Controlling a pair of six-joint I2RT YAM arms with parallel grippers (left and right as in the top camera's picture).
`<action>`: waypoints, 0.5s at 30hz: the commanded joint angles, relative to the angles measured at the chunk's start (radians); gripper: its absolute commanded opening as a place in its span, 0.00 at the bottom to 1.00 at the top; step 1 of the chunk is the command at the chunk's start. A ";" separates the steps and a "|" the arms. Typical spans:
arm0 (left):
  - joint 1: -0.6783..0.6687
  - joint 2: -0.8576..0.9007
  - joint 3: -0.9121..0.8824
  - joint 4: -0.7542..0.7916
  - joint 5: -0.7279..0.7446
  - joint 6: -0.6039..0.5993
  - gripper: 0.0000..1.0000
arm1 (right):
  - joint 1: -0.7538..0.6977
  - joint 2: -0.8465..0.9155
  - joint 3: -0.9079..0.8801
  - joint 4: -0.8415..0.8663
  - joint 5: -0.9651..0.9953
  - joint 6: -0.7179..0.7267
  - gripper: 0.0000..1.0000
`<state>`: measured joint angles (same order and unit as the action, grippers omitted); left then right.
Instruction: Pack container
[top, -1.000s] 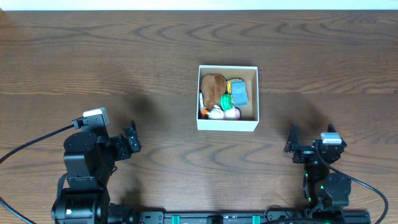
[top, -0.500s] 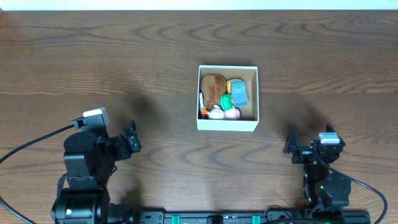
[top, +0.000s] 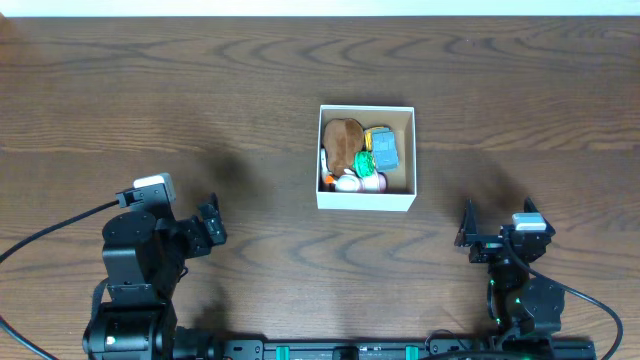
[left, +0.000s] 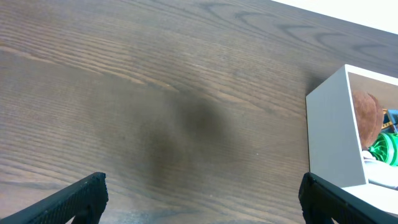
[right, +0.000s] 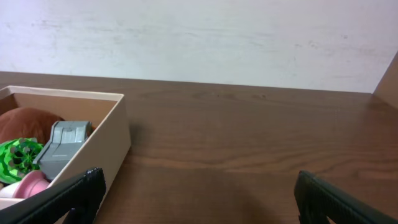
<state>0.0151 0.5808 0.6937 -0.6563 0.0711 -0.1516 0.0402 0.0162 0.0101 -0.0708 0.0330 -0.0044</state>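
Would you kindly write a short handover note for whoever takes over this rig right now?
Left hand: open, empty, at the front left of the table, apart from the container.
Right hand: open, empty, front right.
Container: mid-table, holding a brown plush, grey block, green toy and pink-and-white toy.
Done: every toy in view is inside.
Left: probably nothing to load; confirm before ending.

Pale-walled square cardboard container (right: 104, 144) sits centrally on the dark wooden table (right: 249, 149), holding a brown plush lump (right: 25, 121), a grey plastic block (right: 62, 140) and a green toy (right: 18, 158). The right gripper (right: 199, 202) is spread wide.
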 joint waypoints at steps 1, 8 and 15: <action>0.002 -0.001 -0.003 -0.002 -0.008 0.020 0.98 | -0.007 -0.011 -0.005 -0.002 -0.007 -0.004 0.99; 0.002 -0.001 -0.003 -0.002 -0.008 0.020 0.98 | -0.007 -0.011 -0.005 -0.002 -0.007 -0.004 0.99; 0.002 -0.001 -0.003 -0.010 -0.009 0.021 0.98 | -0.007 -0.011 -0.005 -0.002 -0.007 -0.004 0.99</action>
<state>0.0151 0.5808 0.6937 -0.6579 0.0711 -0.1516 0.0402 0.0162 0.0101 -0.0708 0.0330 -0.0044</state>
